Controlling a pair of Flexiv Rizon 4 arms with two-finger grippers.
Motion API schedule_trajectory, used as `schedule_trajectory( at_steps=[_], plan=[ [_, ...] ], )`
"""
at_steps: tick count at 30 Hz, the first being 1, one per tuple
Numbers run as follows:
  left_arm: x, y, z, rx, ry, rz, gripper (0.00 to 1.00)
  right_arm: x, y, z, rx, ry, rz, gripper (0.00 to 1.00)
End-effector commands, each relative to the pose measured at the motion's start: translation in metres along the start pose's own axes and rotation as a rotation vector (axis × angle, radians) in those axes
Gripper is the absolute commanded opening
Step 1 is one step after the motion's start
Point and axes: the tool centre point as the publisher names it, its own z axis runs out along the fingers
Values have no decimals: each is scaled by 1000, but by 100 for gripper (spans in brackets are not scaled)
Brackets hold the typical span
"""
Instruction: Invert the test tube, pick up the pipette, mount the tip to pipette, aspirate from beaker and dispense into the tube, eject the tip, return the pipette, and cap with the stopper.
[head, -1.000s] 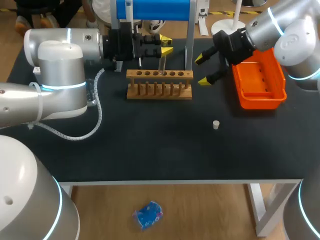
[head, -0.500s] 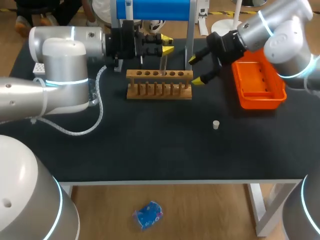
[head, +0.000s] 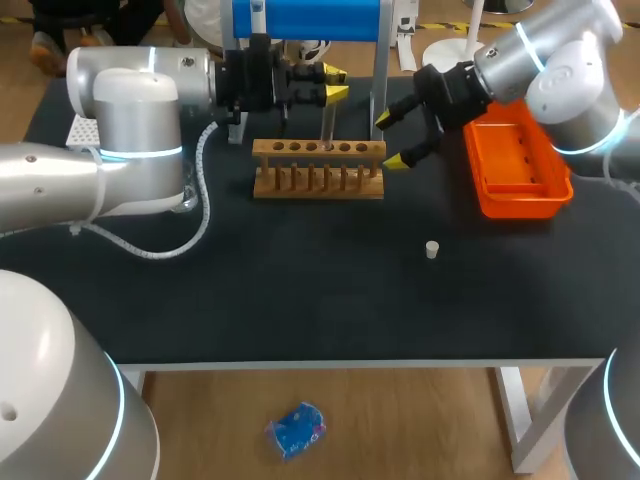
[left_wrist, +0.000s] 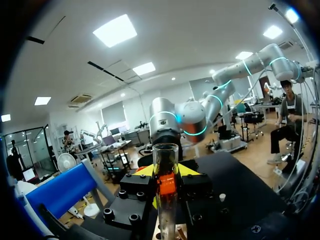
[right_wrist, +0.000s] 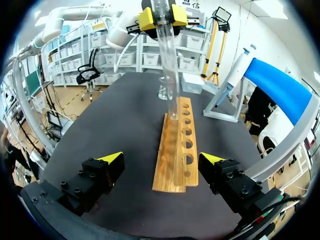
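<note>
Evidently to seat it in the rack (head: 318, 170), the left claw (head: 335, 84) grips the test tube (head: 326, 122) upright over a hole at upper centre, while the right claw (head: 391, 139) hangs open just right.

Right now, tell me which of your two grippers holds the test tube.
The left gripper: its yellow tips clamp the upright test tube at the wooden rack. The right gripper hangs open and empty beside the rack's end.
</note>
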Motion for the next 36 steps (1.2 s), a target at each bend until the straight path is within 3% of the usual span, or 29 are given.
schedule_trajectory(
  at_steps=[1,36],
  plan=[
    [-7,8,4,8,7,-6,0,-1,-1,0,0,3,0,100],
    [-19,34,8,-16,0,-4,0,-1,-1,0,0,3,0,100]
  ],
)
